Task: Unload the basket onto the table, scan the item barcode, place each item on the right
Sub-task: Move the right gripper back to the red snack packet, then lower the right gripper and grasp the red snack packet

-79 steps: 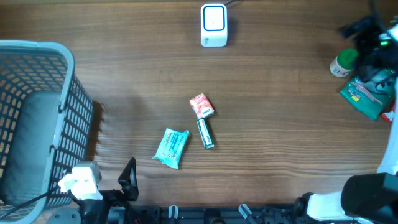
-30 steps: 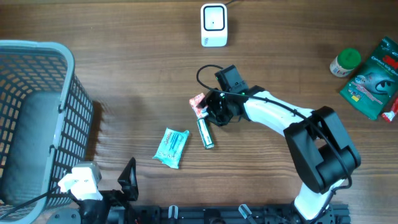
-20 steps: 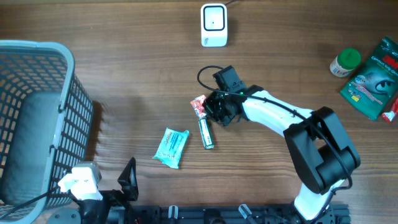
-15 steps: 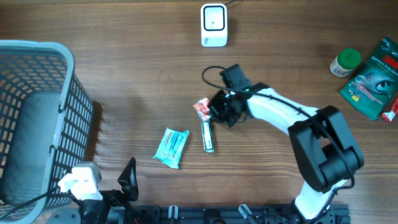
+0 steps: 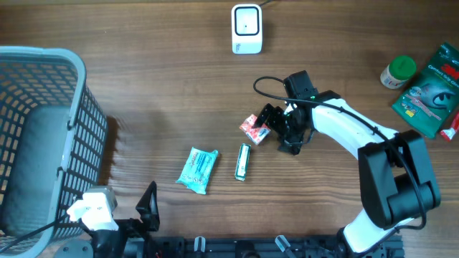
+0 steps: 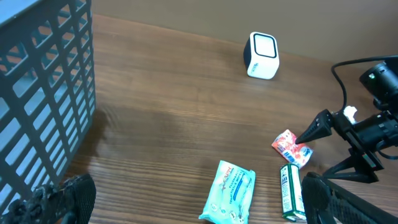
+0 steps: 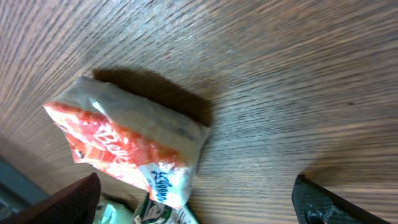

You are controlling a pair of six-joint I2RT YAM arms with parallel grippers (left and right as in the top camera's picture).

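One red snack packet (image 5: 254, 129) lies loose beside our wide-open right hand (image 5: 278, 130); we judge pickup pending: grip it, then face its barcode to the scanner (image 5: 247, 29).

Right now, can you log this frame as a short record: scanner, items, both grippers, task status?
scanner: white scanner on the far side of the table, no item near it
red packet: red packet lying flat on the table, not gripped
other items: green stick pack and teal pouch, side by side and apart
basket: basket at the left
right gripper: right gripper open, fingertips at the red packet
left gripper: left gripper open, holding nothing
task status: barcode not yet presented to the scanner
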